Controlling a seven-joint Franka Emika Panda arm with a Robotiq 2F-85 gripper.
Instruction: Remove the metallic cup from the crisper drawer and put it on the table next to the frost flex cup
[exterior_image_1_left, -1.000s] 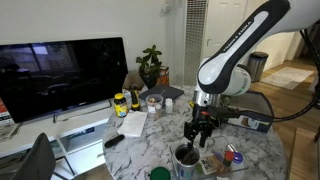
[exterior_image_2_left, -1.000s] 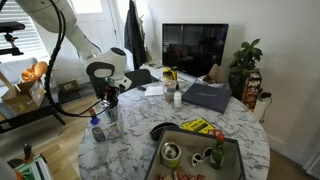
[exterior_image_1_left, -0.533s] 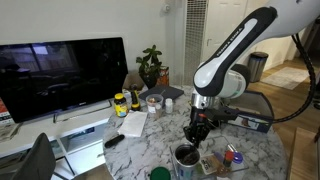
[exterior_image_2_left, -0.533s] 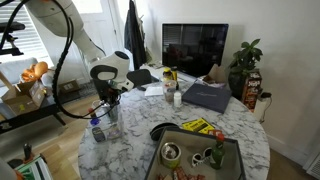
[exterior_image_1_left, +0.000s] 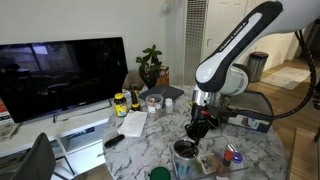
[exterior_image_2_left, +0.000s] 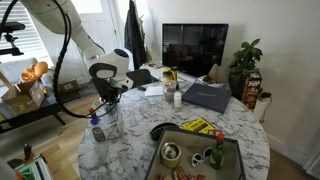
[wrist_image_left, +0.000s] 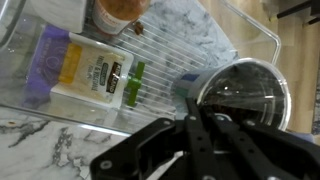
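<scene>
**Claw at the cup's rim, lift coming up**

The metallic cup (wrist_image_left: 245, 95) is standing upright inside the clear crisper drawer (wrist_image_left: 165, 45). The drawer is sitting at the edge of the marble bench (exterior_image_1_left: 140, 150) closest to the arm. In an exterior view the gripper (exterior_image_1_left: 197, 130) is hanging just above the cup (exterior_image_1_left: 185, 154), pointing down.

In the wrist view the gripper (wrist_image_left: 195, 118) is showing its two fingers drawn almost together, with the tips lying right at the cup's near rim. I cannot tell whether the rim wall is pinched between them or whether they are merely touching it.

For a clean lift, one finger should be going inside the cup and one outside. The grip wants to be firm on the slick metal. The cup should be rising straight up until it is clearing the drawer wall, and only then travelling inward across the bench.
</scene>
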